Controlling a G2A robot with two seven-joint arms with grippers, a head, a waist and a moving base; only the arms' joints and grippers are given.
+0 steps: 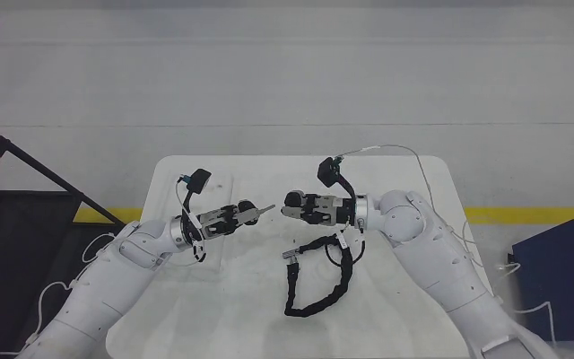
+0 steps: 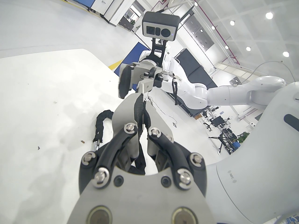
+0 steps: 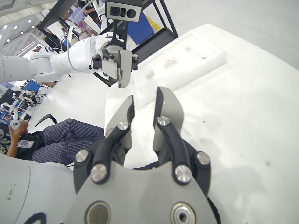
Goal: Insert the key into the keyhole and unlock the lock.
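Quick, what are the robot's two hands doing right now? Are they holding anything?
Left gripper: fingers shut on the small silver metal key.
Right gripper: fingers open, holding nothing.

My right gripper is bare silver-grey metal with black ribbed pads and black links, left gripper same deal. The key is silver. The chain is black with a shiny silver end. White table with a few dark specks, foam tray white too. Pale grey floor with a yellow stripe.
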